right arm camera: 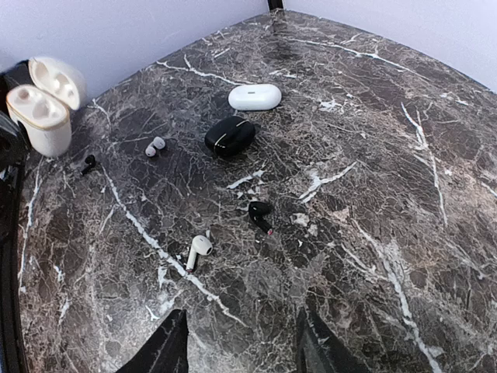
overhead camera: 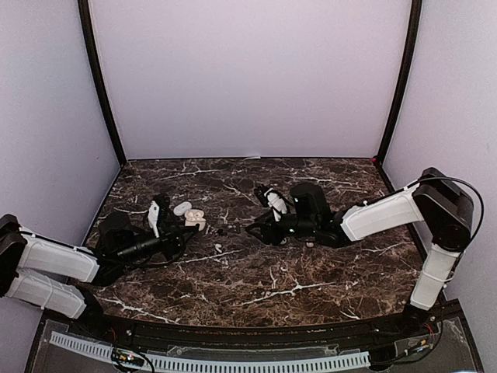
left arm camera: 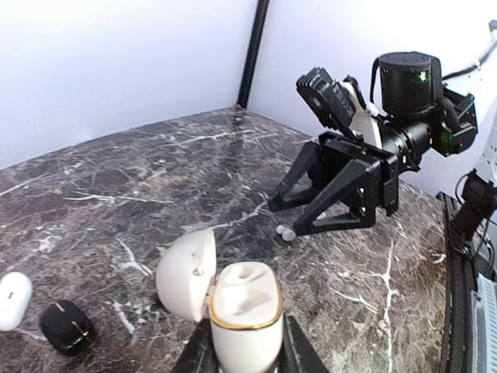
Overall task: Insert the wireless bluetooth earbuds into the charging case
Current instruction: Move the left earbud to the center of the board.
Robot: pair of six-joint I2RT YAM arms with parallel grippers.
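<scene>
My left gripper (left arm camera: 245, 346) is shut on the base of a white charging case with a gold rim (left arm camera: 247, 307). The case stands upright with its lid (left arm camera: 186, 276) swung open and both wells empty. My right gripper (right arm camera: 242, 346) hovers low over the marble, open, with nothing between its fingers. Just ahead of it lie a white stemmed earbud (right arm camera: 197, 249) and a black earbud (right arm camera: 260, 215). A small pair of white earbuds (right arm camera: 155, 146) lies farther off, towards the held case (right arm camera: 39, 116). In the top view the case (overhead camera: 195, 220) sits left of the right gripper (overhead camera: 260, 230).
A closed white case (right arm camera: 255, 96) and a closed black case (right arm camera: 230, 135) lie beyond the earbuds. A tiny black earbud (right arm camera: 88, 163) lies near the held case. The dark marble table (overhead camera: 272, 287) is walled by pale panels on three sides.
</scene>
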